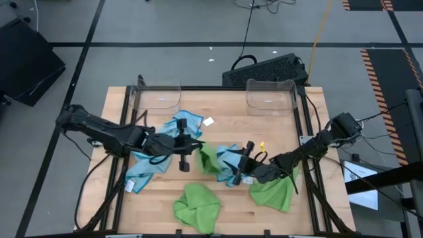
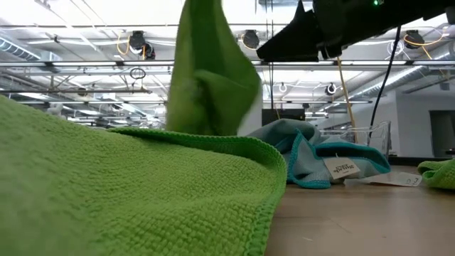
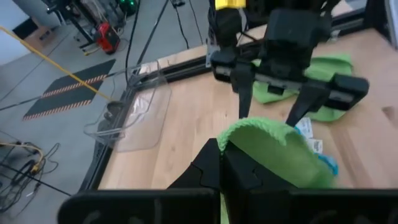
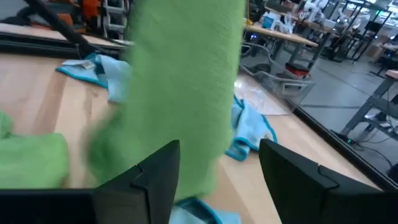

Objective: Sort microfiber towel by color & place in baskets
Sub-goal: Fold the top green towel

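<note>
The wooden table stood on a grey floor, with a bulky black case-like object just beyond its far edge. Two clear baskets sat along that far edge, the left basket and the right basket, both apparently empty. Near the table's middle, the left gripper was pressed together on a green towel, which hung in a long drape between the two arms. The right gripper faced it from the other side, its fingers spread apart with the hanging cloth just in front of them, gripping nothing. The held towel therefore lay between the grippers, its long axis running downward, and the left arm already had it; both baskets lay well beyond, towards the far edge. Three green towels could be counted: the held one, one by the near edge and one beneath the right arm. The blue towels lay in bunched heaps around the middle; their number could not be told exactly.
</note>
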You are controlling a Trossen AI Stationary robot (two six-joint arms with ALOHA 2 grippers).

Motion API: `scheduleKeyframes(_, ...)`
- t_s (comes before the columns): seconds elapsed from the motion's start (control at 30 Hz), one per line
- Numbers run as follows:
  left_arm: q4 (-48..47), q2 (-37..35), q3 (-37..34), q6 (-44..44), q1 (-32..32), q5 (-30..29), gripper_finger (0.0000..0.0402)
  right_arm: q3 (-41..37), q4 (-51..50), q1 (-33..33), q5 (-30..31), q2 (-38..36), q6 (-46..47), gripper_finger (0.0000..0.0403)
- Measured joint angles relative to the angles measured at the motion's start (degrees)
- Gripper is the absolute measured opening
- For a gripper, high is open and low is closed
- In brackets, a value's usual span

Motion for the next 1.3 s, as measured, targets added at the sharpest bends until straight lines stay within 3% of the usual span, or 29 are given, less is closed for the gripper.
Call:
scheduleKeyframes(0.17, -0.03, -1.72, 0.0, -0.03, 0.01, 0.06, 0.0001, 0.01, -0.04, -0.3, -3.12, 1.02, 2.55, 0.0205)
scheduleKeyframes(0.4, 0.95, -2.8, 0.0, 1.31, 1.73, 0.06, 0.0001, -0.01, 5.72, -0.29, -11.97, 1.45, 5.74, 0.02)
scheduleKeyframes(0.6, 7.07, -3.77, 0.08, 5.9, 4.14, 0.14, 0.0001, 1.4, 15.48, -0.92, -9.82, 1.58, 4.83, 0.0203)
scheduleKeyframes(0.9, 4.22, -4.4, 0.02, 5.02, 8.46, 2.51, 0.0001, 8.18, 9.78, -1.36, 4.85, 1.58, 0.84, 0.0203)
scheduleKeyframes(1.3, 4.32, -4.43, 0.02, 2.43, 8.42, 5.0, 0.0001, 8.27, 10.79, -4.45, -1.19, 6.89, 11.1, 0.0203)
